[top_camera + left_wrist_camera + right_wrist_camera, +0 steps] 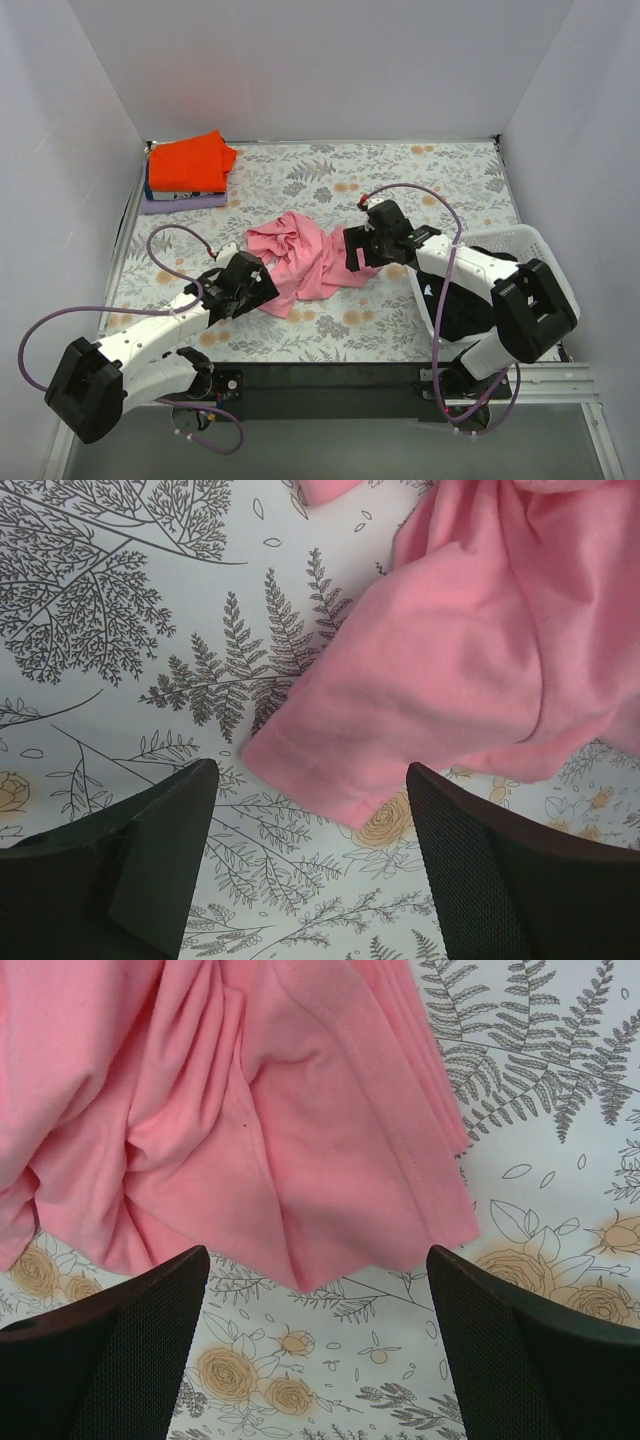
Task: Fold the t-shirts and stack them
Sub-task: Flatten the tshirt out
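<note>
pink t-shirt [450, 660] just beyond left pincer [310, 773]

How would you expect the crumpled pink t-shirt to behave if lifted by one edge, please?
Probably floppy: the pink t-shirt lies in soft crumpled folds, so it would likely drape. Pushed, it may bunch on the floral table cover rather than slide.

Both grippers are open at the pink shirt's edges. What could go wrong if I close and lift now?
The pink t-shirt is bunched; the right gripper sits over layered folds and may pinch several layers, so it won't spread.
The left gripper has only a hemmed edge between its jaws; a shallow pinch could slip.
The right arm runs over the basket and might nudge it.
</note>
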`<control>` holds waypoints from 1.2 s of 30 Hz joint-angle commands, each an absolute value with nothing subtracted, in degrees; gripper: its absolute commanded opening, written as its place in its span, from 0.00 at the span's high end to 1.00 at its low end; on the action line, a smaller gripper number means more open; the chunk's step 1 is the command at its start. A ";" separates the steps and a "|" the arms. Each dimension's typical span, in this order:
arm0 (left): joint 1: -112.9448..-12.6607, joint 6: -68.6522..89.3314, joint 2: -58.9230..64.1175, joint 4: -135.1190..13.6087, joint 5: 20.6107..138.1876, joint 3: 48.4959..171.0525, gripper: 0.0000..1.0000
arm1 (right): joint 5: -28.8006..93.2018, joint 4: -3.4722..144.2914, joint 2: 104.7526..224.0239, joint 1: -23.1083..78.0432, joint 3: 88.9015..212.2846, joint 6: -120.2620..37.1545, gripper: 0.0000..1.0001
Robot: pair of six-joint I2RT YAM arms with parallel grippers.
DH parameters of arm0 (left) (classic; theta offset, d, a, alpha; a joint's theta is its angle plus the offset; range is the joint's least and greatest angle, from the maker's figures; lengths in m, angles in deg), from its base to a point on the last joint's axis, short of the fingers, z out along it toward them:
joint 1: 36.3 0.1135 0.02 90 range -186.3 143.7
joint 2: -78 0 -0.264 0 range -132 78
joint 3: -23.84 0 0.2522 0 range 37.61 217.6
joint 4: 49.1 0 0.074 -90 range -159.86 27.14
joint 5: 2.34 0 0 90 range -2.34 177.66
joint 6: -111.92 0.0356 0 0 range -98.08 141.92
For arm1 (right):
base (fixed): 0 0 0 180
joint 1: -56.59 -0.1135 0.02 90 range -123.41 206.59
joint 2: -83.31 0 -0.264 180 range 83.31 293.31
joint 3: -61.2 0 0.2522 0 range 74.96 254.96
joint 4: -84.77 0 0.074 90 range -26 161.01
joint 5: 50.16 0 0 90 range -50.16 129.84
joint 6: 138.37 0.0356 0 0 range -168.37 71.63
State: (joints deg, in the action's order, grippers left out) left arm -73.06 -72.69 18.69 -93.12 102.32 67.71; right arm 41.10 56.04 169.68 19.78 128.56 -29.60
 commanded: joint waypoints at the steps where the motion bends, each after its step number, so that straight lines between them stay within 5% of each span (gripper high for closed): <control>1: -73.39 -75.11 17.54 -91.69 104.36 67.49 0.25 | 41.42 59.49 169.96 21.00 127.87 -27.98 0.05; 25: -73.39 -74.76 12.26 -83.60 100.84 64.41 0.32 | 45.73 59.75 174.36 25.57 124.88 -25.95 0.08; 36: -73.31 -74.32 11.91 -82.37 100.49 63.88 0.49 | 45.73 59.75 173.49 28.47 123.83 -27.01 0.08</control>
